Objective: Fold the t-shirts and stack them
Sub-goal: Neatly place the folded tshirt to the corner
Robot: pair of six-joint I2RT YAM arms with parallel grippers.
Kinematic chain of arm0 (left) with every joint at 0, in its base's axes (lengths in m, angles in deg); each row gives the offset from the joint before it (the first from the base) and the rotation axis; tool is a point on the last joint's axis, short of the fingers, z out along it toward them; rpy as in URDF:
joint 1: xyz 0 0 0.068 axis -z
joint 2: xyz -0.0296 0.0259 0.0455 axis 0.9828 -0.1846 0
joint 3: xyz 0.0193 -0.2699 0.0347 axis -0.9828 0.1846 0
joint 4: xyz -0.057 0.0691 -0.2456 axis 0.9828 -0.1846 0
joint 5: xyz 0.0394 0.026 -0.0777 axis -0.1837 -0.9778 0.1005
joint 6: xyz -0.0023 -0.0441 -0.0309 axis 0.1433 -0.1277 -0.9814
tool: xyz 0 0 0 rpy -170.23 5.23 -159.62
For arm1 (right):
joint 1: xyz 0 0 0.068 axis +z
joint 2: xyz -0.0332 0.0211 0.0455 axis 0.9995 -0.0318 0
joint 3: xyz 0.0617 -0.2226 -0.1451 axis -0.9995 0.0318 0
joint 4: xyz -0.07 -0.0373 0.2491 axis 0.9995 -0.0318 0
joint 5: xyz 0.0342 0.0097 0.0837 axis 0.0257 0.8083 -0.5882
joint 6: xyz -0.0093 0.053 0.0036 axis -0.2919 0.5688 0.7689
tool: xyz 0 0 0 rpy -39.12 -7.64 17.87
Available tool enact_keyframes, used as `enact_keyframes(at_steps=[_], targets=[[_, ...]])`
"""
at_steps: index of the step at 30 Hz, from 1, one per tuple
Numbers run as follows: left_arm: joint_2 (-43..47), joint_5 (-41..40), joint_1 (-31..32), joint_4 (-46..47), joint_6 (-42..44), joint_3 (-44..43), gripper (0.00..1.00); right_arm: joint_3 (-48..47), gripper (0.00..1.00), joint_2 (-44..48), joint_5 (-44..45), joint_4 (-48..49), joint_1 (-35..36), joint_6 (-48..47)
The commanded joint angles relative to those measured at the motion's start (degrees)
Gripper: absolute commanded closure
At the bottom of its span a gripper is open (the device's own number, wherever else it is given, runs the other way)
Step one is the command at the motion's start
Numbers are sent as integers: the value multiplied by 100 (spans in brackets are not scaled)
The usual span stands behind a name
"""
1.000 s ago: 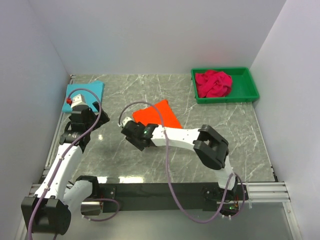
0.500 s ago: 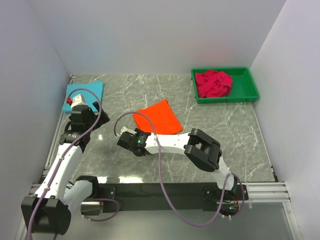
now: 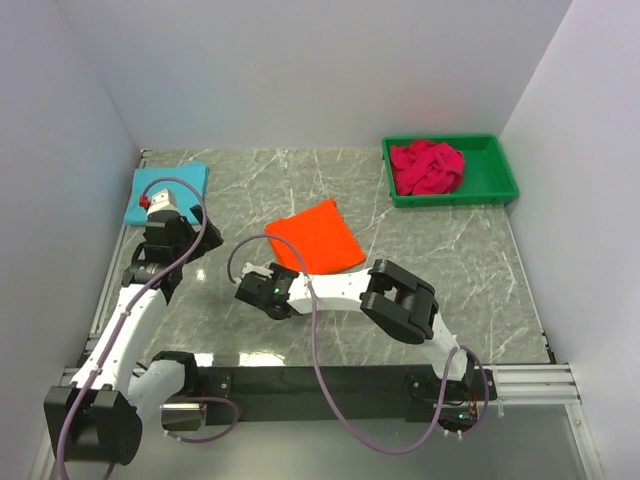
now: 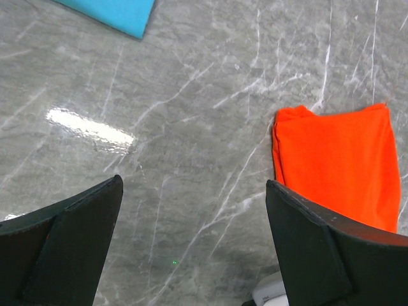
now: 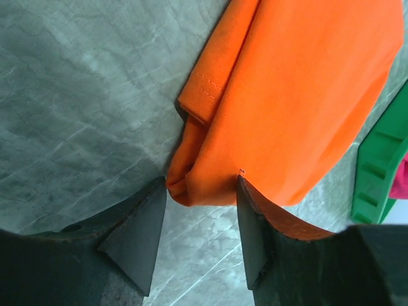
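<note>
Right claw (image 5: 201, 191) drawn back to near corner of folded orange t-shirt (image 3: 316, 238), mid bench (image 3: 440, 250); jaws straddle corner, grip unclear. Left claw (image 4: 192, 185) spread wide, empty. Best pinch all layers together before lifting toward turquoise t-shirt (image 3: 170, 190).

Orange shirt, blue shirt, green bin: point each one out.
Orange shirt (image 3: 313, 236), top view, middle of the folded cloth.
Blue shirt (image 3: 180, 177), top view, far part clear of the left arm.
Green bin (image 3: 485, 172), top view, bare floor right of the pink cloth.

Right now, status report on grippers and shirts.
Left gripper open, empty. Right gripper astride corner of orange tee, grip unclear. Crimson tee in bin, turquoise tee folded. Nothing blocking.
</note>
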Motion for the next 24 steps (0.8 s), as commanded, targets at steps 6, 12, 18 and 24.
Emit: enact_keyframes(at_steps=[6, 12, 18, 24], targets=[[-473, 584, -34, 189, -504, -25, 1, 68, 49, -202, 108, 344, 42, -201], [-825, 883, -34, 382, -1164, 133, 1, 147, 76, -150, -6, 476, 42, -280], [-1299, 1672, -17, 1083, -1867, 555, 1, 481, 100, 430, -329, 766, -124, -263], [-2099, 2105, 387, 1884, -2579, 643, 1, 885, 100, 1309, -972, 1187, -572, -61]])
